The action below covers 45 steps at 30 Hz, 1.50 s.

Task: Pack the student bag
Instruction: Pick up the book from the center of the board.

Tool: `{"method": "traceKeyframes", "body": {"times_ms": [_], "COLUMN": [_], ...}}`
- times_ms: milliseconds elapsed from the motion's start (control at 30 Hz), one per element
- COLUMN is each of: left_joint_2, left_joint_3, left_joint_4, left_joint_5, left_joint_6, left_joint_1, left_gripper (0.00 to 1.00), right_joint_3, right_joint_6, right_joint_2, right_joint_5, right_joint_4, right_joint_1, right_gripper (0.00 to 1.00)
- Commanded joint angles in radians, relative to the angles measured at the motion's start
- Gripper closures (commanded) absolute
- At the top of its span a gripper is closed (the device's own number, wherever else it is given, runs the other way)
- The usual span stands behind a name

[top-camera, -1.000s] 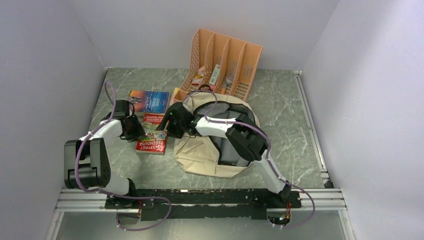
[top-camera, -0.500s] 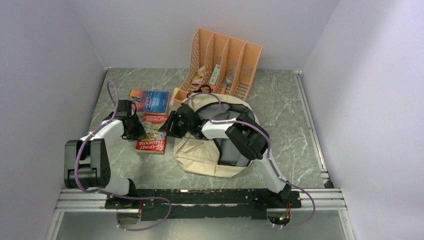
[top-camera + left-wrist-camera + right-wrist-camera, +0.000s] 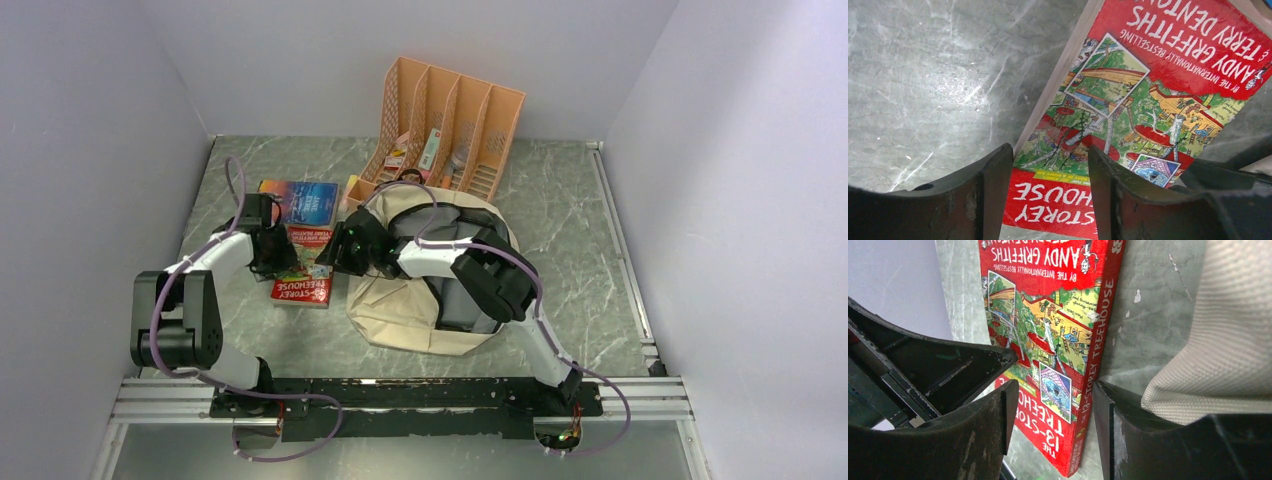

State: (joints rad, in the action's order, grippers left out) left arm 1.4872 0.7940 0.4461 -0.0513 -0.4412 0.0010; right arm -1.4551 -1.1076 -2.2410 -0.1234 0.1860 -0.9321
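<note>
Black left gripper (image 3: 1048, 162): fingers apart over the left edge of the red treehouse book (image 3: 303, 275), gripping nothing | right gripper (image 3: 1053, 395): fingers apart, straddling the book's spine | student bag (image 3: 395, 312): flat on the table, just right of the book | orange file organizer (image 3: 455, 120): behind the bag, at the back wall

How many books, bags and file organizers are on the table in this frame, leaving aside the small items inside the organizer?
Books: 2 (blue book, red Treehouse book)
Bags: 1 (beige backpack)
File organizers: 1 (orange organizer)
Total: 4
</note>
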Motion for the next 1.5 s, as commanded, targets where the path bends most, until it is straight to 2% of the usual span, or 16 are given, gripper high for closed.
{"method": "traceKeyframes", "body": {"times_ms": [0,300,433,633,800,933,967,1300,1467], "left_joint_2": [0.047,0.105,0.127,0.148,0.157,0.137,0.132,0.15,0.147], "left_joint_3": [0.064,0.102,0.074,0.012,-0.03,-0.056,-0.064,-0.113,-0.146], "left_joint_4": [0.058,0.036,0.009,-0.046,-0.06,-0.058,-0.057,-0.073,-0.086], "left_joint_5": [-0.017,-0.017,0.038,0.155,0.147,0.12,0.114,0.085,0.058], "left_joint_6": [0.015,0.088,0.092,0.034,-0.013,-0.044,-0.051,-0.093,-0.12], "left_joint_1": [-0.016,0.06,0.07,0.07,0.079,0.12,0.131,0.159,0.183], "left_gripper": [0.39,0.37,0.38,0.55,0.7,0.93,0.95,0.95,0.95], "right_joint_3": [-0.013,-0.012,-0.011,-0.006,-0.005,-0.001,-0.001,-0.088,-0.086], "right_joint_6": [0.052,0.075,0.075,0.067,0.061,0.06,0.059,0.052,0.036], "right_joint_2": [0.021,0.025,0.025,0.024,0.023,0.026,0.025,-0.016,-0.032], "right_joint_5": [0.088,0.08,0.073,0.086,0.101,0.112,0.112,0.201,0.195], "right_joint_4": [-0.128,-0.15,-0.146,-0.152,-0.18,-0.183,-0.183,-0.388,-0.393], "right_joint_1": [-0.014,-0.014,-0.014,-0.013,-0.006,-0.002,-0.001,0.006,0.009], "right_gripper": [0.39,0.37,0.36,0.36,0.36,0.36,0.36,0.29,0.29]}}
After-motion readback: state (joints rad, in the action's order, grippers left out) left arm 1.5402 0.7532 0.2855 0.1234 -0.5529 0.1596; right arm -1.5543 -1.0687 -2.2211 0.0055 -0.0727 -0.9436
